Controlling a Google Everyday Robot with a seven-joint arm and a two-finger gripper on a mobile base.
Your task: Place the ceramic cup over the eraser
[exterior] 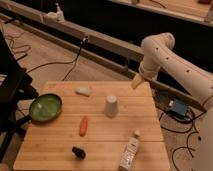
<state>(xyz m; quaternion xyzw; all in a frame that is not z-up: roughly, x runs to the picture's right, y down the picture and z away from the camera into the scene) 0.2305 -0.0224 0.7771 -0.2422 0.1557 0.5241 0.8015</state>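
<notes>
The white ceramic cup (111, 106) stands upside down, narrow end up, near the middle of the wooden table (60, 145). The small dark eraser (78, 152) lies near the table's front edge, left of the cup and well apart from it. My gripper (137, 82) hangs from the white arm (165, 52) above the table's far right edge, behind and to the right of the cup. It holds nothing that I can see.
A green frying pan (45, 107) sits at the table's left edge. An orange carrot (83, 125) lies between cup and eraser. A pale lump (84, 91) lies at the back. A clear bottle (129, 153) lies at the front right. Cables cross the floor.
</notes>
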